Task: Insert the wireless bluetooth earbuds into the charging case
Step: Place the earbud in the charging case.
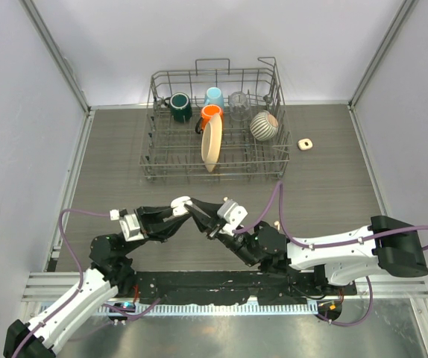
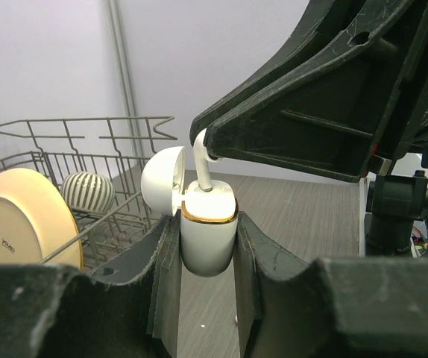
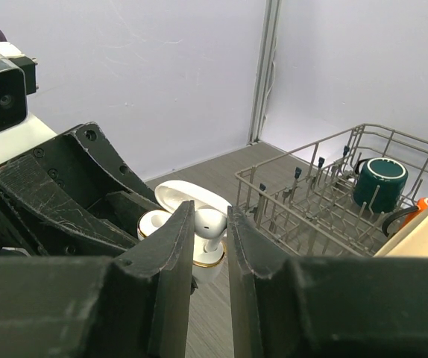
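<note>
My left gripper (image 2: 208, 225) is shut on the white charging case (image 2: 208, 242) and holds it upright above the table, with its lid (image 2: 162, 181) open to the left. My right gripper (image 3: 210, 214) is shut on a white earbud (image 3: 209, 221) by its head. The earbud's stem (image 2: 202, 165) points down into the case's gold-rimmed opening. In the top view both grippers, the left (image 1: 179, 204) and the right (image 1: 201, 217), meet at the table's near middle. The other earbuds are not visible.
A wire dish rack (image 1: 215, 168) at the back holds a cream plate (image 1: 212, 144), a green mug (image 1: 180, 107), orange and blue mugs, a glass and a striped bowl (image 1: 264, 125). A small beige case (image 1: 306, 144) lies right of the rack.
</note>
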Robot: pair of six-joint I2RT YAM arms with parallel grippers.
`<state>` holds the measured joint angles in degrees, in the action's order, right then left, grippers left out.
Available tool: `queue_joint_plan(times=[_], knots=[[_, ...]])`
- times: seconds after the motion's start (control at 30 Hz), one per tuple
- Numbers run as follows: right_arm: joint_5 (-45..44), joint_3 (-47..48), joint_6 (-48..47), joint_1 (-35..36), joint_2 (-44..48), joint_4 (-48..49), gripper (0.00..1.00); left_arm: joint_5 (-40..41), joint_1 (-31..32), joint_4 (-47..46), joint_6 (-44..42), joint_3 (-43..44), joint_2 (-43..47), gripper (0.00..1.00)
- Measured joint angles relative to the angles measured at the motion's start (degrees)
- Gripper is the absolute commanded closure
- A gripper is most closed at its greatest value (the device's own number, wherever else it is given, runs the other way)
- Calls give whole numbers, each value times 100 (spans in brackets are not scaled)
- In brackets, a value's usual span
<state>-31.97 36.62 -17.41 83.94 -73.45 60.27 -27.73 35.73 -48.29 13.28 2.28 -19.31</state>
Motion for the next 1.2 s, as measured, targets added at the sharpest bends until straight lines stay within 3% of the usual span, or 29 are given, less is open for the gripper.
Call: queue_joint_plan(times=[0.73, 0.83, 0.87, 0.9, 0.93, 0.97, 1.03, 1.2], knots=[[271, -85, -9, 0, 72, -282, 98, 133, 0, 13, 17, -28, 175, 100], [302, -85, -4, 0, 72, -337, 86, 136, 0, 15, 24, -33, 188, 100], [302, -83, -2, 0, 72, -348, 78, 136, 0, 20, 24, -35, 188, 100], [302, -81, 11, 0, 74, -361, 67, 136, 0, 20, 24, -37, 188, 100], [299, -72, 26, 0, 76, -385, 47, 136, 0, 20, 24, -39, 188, 100], [293, -63, 70, 0, 79, -407, 39, 136, 0, 22, 24, -39, 188, 100], [216, -26, 199, -2, 98, -483, 28, 149, 0, 20, 20, -44, 188, 100], [-192, 70, 752, -4, 317, -999, 18, 225, 0, -31, -7, -44, 249, 100]])
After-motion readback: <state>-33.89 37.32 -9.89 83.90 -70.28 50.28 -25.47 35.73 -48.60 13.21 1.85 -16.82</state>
